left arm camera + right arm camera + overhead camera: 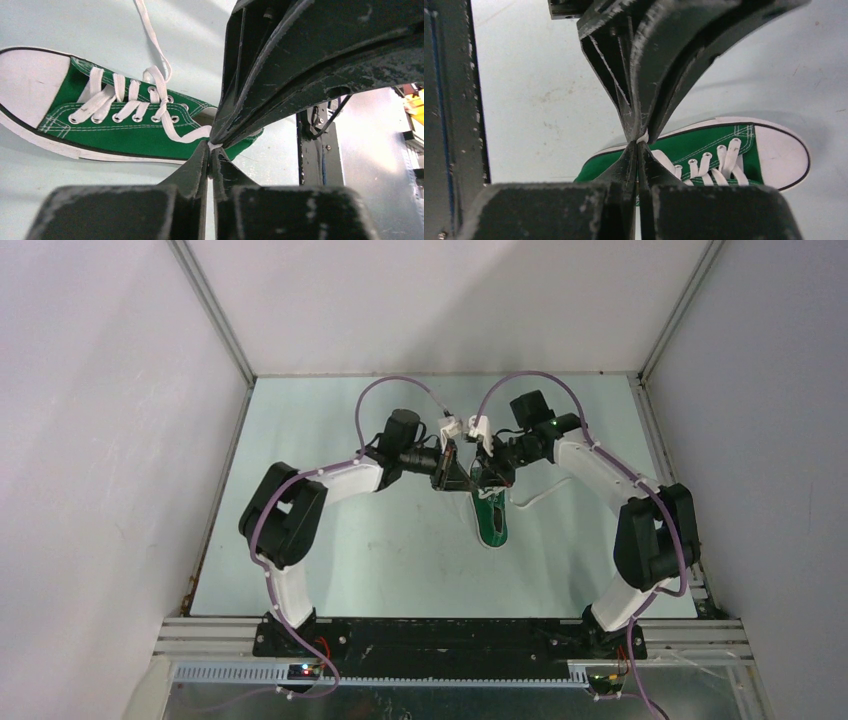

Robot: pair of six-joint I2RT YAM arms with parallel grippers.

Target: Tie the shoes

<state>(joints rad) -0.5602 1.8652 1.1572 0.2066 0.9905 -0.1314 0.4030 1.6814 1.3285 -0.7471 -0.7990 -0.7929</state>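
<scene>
Sneaker (140, 135) just beneath left end effector (210, 152) and right end effector (638, 147)

White-shelled left arm (340, 480) and right arm (600, 465) bend inward; left gripper (209, 149) and right gripper (637, 146) meet tip to tip, jaws closed.

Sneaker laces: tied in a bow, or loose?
Loose: no bow on the sneaker. One lace end trails across the table; the other lace runs to the left gripper.
</scene>
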